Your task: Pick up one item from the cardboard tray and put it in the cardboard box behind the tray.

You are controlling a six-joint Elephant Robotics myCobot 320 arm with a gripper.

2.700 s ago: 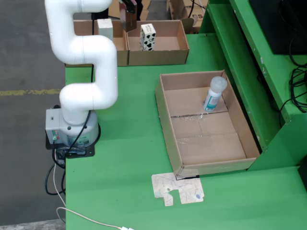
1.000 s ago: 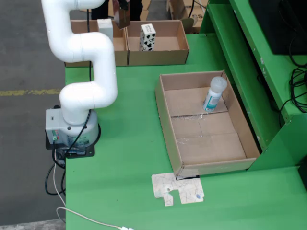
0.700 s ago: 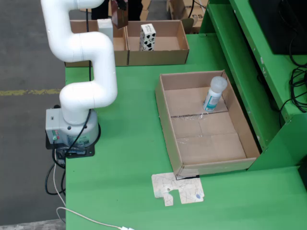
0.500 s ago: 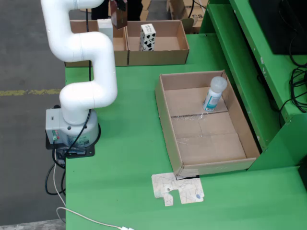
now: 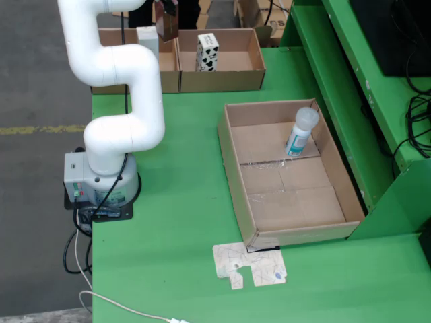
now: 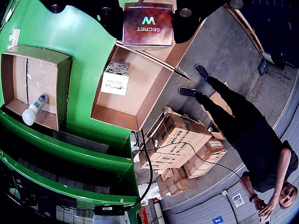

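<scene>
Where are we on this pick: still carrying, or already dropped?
Picked: the end effector holds the maroon box above the back cardboard boxes. Left: lower and release it. The bottle remains in the tray.

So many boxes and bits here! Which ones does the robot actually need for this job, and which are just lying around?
Part of the job:
- gripper, holding the dark red box
- cardboard tray with the white bottle in it
- cardboard box behind the tray

Just lying about:
- flattened carton scrap on the table
- stacked cartons on the floor
- person standing nearby
</scene>
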